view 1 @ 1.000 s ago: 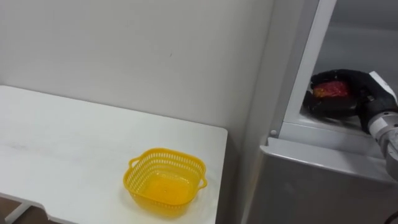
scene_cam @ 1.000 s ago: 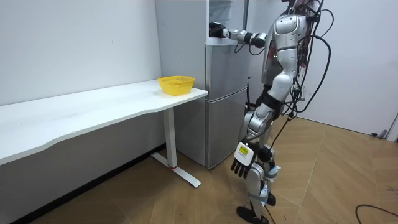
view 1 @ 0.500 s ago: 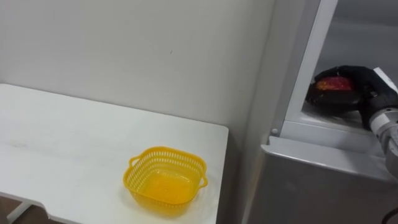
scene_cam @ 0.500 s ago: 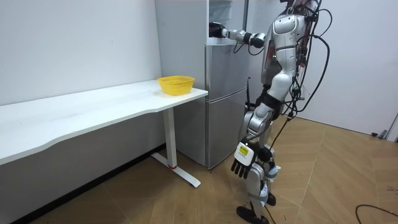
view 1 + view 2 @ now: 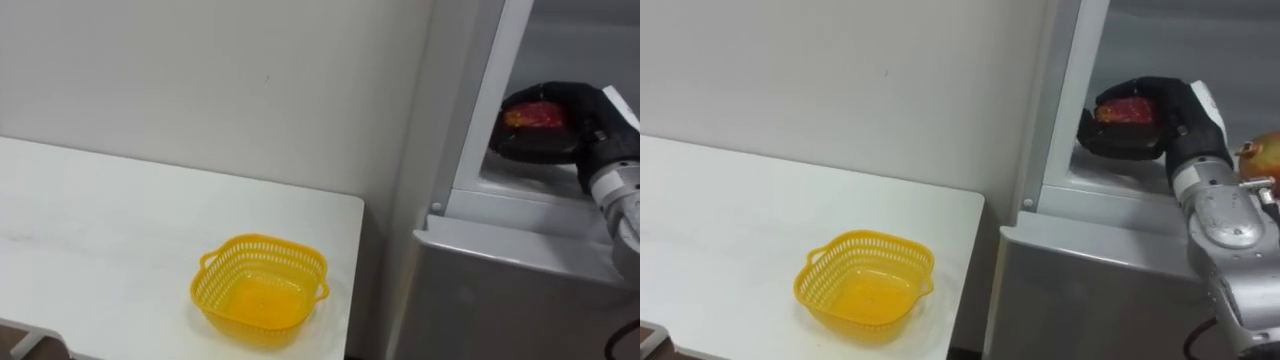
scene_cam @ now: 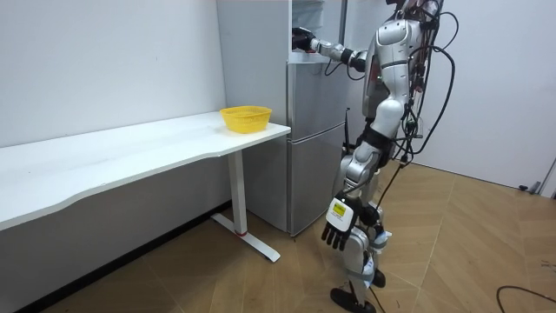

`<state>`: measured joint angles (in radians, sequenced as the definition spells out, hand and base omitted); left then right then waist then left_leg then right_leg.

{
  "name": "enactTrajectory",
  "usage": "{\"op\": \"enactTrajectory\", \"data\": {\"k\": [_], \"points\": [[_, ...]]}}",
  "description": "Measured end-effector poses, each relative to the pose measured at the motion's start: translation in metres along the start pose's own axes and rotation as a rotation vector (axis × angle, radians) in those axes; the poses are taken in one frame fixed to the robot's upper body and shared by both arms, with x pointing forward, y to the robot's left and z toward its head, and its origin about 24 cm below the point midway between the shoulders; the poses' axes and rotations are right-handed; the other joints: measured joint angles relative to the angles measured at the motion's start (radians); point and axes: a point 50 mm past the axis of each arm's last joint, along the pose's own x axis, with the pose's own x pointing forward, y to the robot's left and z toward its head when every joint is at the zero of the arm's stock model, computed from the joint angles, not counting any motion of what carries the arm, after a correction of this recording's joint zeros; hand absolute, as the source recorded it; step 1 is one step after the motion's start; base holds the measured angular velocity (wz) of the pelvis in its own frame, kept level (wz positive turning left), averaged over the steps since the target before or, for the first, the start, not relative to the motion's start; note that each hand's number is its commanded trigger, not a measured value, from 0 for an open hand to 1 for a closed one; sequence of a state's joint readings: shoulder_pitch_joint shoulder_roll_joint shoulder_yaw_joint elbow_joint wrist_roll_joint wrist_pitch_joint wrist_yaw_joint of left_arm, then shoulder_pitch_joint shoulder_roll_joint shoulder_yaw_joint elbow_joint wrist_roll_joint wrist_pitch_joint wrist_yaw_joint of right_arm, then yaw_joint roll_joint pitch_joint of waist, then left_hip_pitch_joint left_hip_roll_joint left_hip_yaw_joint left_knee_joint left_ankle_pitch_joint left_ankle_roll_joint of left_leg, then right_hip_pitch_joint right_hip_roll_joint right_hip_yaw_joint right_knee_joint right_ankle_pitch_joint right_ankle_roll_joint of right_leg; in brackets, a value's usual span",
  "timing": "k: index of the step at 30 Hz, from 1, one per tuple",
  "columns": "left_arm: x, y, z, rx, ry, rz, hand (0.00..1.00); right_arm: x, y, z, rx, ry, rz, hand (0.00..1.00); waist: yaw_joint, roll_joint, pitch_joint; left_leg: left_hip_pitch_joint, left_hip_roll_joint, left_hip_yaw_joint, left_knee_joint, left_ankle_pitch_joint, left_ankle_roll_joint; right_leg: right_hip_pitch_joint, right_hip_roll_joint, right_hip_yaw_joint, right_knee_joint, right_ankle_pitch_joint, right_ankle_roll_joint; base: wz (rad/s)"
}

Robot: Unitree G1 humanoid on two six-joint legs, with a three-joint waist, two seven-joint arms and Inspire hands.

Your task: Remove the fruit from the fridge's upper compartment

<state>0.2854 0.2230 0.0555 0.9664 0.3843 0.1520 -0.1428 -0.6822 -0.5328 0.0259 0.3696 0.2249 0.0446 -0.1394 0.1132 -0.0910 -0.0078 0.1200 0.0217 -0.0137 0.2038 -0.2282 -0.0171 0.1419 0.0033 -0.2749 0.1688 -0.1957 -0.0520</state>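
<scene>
A red fruit [image 5: 537, 114] sits in my black right hand [image 5: 562, 132], whose fingers curl round it just inside the open upper fridge compartment [image 5: 560, 50], above the compartment's shelf. The right eye view shows the same fruit [image 5: 1127, 109] in that hand [image 5: 1162, 126]. In the room view I stand in front of the fridge [image 6: 313, 139] with my right arm stretched into its top part. My left hand [image 6: 337, 233] hangs by my leg with its fingers relaxed.
A second, yellow-red fruit [image 5: 1263, 155] lies on the fridge shelf to the right of my forearm. An empty yellow basket [image 5: 260, 298] stands on the white table [image 5: 100, 230] near its right end, left of the fridge. The lower fridge door [image 5: 520, 300] is closed.
My right hand has lifted slightly with the red fruit in it inside the compartment. The view has shifted a little. The basket and my left hand have stayed put.
</scene>
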Motion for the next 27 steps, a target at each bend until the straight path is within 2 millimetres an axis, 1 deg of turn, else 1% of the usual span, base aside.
{"op": "enactTrajectory", "data": {"k": [2, 3, 5, 6, 8, 10, 11, 13, 16, 17, 18, 20, 24, 25, 26, 27], "points": [[0.000, -0.001, 0.001, 0.000, -0.011, 0.007, 0.00, -0.002, 0.001, 0.006, 0.005, -0.031, -0.023, 1.00, -0.005, 0.007, 0.0006, 0.007, 0.001, 0.002, -0.006, 0.000, 0.000, 0.002, 0.000, 0.002, 0.001, 0.000, 0.000, -0.02], [0.000, -0.001, 0.002, 0.001, -0.012, 0.009, 0.00, -0.003, 0.001, 0.009, 0.013, -0.044, -0.032, 1.00, -0.006, 0.008, 0.0008, 0.007, 0.001, 0.003, -0.006, 0.000, 0.000, 0.002, 0.000, 0.004, 0.001, 0.000, 0.000, -0.04], [0.000, -0.001, 0.001, 0.002, -0.011, 0.021, 0.00, -0.009, 0.005, 0.022, 0.034, -0.109, -0.061, 1.00, -0.009, 0.011, 0.0023, 0.008, 0.002, 0.007, -0.006, 0.000, 0.000, 0.001, 0.001, 0.014, 0.001, 0.000, 0.000, -0.07], [0.000, -0.001, 0.000, 0.001, -0.008, 0.021, 0.00, -0.011, 0.005, 0.024, 0.042, -0.121, -0.066, 1.00, -0.008, 0.013, 0.0031, 0.009, 0.001, 0.009, -0.006, 0.000, 0.000, 0.002, 0.001, 0.016, 0.002, 0.000, 0.000, -0.11], [0.000, -0.003, -0.002, 0.001, -0.011, 0.017, 0.00, -0.022, 0.007, 0.038, 0.086, -0.202, -0.080, 1.00, -0.008, 0.020, 0.0082, 0.012, 0.001, 0.019, -0.006, 0.000, 0.000, 0.002, 0.001, 0.026, 0.003, 0.000, 0.000, -0.11], [-0.001, -0.005, -0.004, 0.001, -0.012, 0.014, 0.00, -0.029, 0.010, 0.047, 0.119, -0.266, -0.091, 1.00, -0.012, 0.025, 0.0113, 0.012, 0.001, 0.024, -0.007, 0.000, 0.000, 0.003, 0.001, 0.028, 0.003, 0.000, 0.000, -0.03], [-0.001, -0.005, -0.004, 0.001, -0.014, 0.013, 0.00, -0.031, 0.011, 0.050, 0.128, -0.283, -0.093, 1.00, -0.015, 0.027, 0.0124, 0.012, 0.001, 0.025, -0.007, 0.000, 0.000, 0.004, 0.001, 0.029, 0.004, 0.000, 0.000, 0.00], [-0.001, -0.005, -0.003, 0.002, -0.026, 0.012, 0.00, -0.037, 0.010, 0.063, 0.150, -0.353, -0.112, 1.00, -0.022, 0.030, 0.0138, 0.012, 0.001, 0.025, -0.007, 0.000, 0.000, 0.003, 0.001, 0.031, 0.003, 0.000, 0.000, 0.00], [-0.001, -0.007, -0.002, 0.002, -0.031, 0.008, 0.00, -0.045, 0.009, 0.075, 0.148, -0.428, -0.143, 1.00, -0.024, 0.035, 0.0114, 0.017, 0.001, 0.026, -0.005, 0.000, 0.000, 0.007, 0.003, 0.035, 0.001, 0.000, 0.000, 0.00], [-0.001, -0.008, -0.002, 0.008, -0.032, 0.006, 0.00, -0.050, 0.010, 0.079, 0.147, -0.458, -0.147, 1.00, -0.026, 0.037, 0.0115, 0.024, 0.001, 0.028, -0.005, 0.000, 0.000, 0.012, 0.003, 0.036, 0.000, 0.000, 0.000, 0.00], [0.000, -0.009, -0.002, 0.013, -0.032, 0.004, 0.00, -0.053, 0.011, 0.082, 0.152, -0.474, -0.143, 1.00, -0.026, 0.040, 0.0136, 0.027, 0.001, 0.028, -0.005, 0.000, 0.000, 0.016, 0.003, 0.037, -0.001, 0.000, 0.000, -0.03], [0.000, -0.012, -0.004, 0.020, -0.030, -0.007, 0.00, -0.062, 0.015, 0.093, 0.165, -0.548, -0.148, 1.00, -0.029, 0.047, 0.0134, 0.027, 0.001, 0.028, -0.005, 0.000, 0.000, 0.015, 0.004, 0.038, -0.002, 0.000, 0.001, 0.00], [0.002, -0.012, 0.002, 0.032, -0.042, 0.006, 0.00, -0.073, 0.018, 0.105, 0.132, -0.640, -0.173, 1.00, -0.036, 0.049, 0.0125, 0.024, 0.001, 0.028, -0.005, 0.000, 0.000, 0.012, 0.002, 0.031, -0.007, -0.001, 0.001, 0.03], [0.002, -0.013, 0.000, 0.035, -0.036, 0.002, 0.00, -0.079, 0.020, 0.106, 0.100, -0.665, -0.183, 1.00, -0.035, 0.047, 0.0086, 0.025, 0.000, 0.028, -0.006, 0.000, 0.000, 0.015, 0.002, 0.031, -0.013, -0.001, 0.001, 0.00], [0.002, -0.013, 0.003, 0.037, -0.042, 0.003, 0.00, -0.085, 0.022, 0.107, 0.075, -0.686, -0.187, 1.00, -0.035, 0.045, 0.0045, 0.026, 0.000, 0.029, -0.006, 0.000, 0.000, 0.016, 0.003, 0.031, -0.013, -0.001, 0.001, 0.00], [0.002, -0.013, 0.002, 0.036, -0.040, 0.001, 0.00, -0.087, 0.023, 0.107, 0.065, -0.697, -0.187, 1.00, -0.035, 0.044, 0.0032, 0.026, 0.000, 0.029, -0.006, 0.000, 0.000, 0.016, 0.003, 0.031, -0.013, -0.001, 0.001, 0.00]]}}
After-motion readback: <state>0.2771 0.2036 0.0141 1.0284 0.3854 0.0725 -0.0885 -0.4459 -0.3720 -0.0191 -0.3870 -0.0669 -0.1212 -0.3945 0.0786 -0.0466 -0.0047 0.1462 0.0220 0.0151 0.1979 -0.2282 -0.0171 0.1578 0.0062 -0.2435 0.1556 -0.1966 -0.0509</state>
